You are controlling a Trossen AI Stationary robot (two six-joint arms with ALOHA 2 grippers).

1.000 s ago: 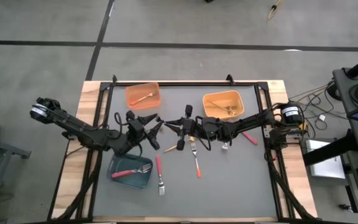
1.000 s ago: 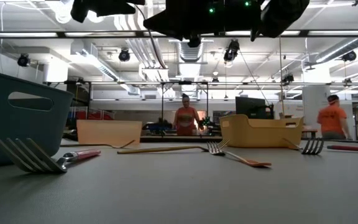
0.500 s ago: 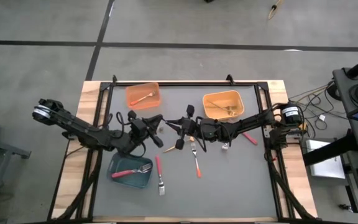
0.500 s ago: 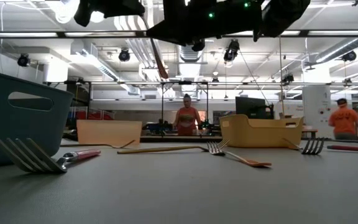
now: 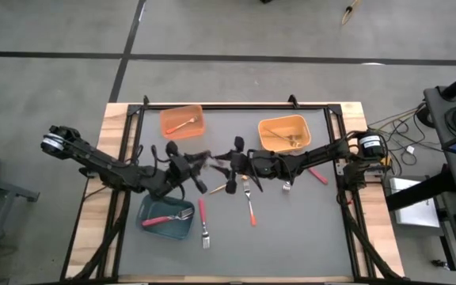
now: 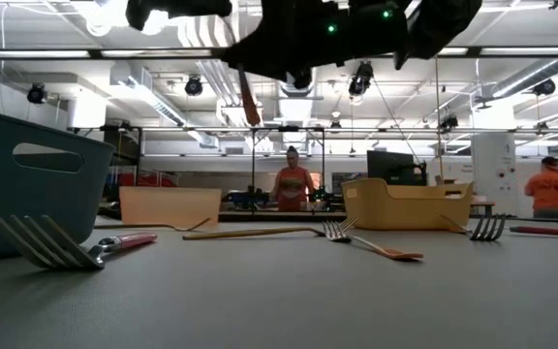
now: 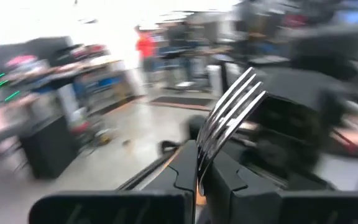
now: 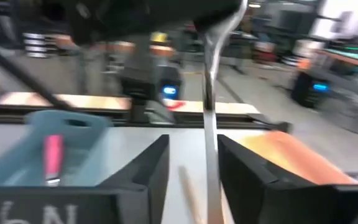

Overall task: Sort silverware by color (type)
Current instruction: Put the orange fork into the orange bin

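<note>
Left wrist view: left hand clamps fork; right hand open.

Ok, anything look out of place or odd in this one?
Nothing spilled or damaged. One oddity: a fork is up in the air over mid-table, clamped in the left gripper, with the right gripper close beside it, jaws apart. Other forks lie loose on the mat.

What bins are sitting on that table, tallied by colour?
orange bin: 1
yellow-orange bin: 1
teal bin: 1
Total: 3 bins
</note>
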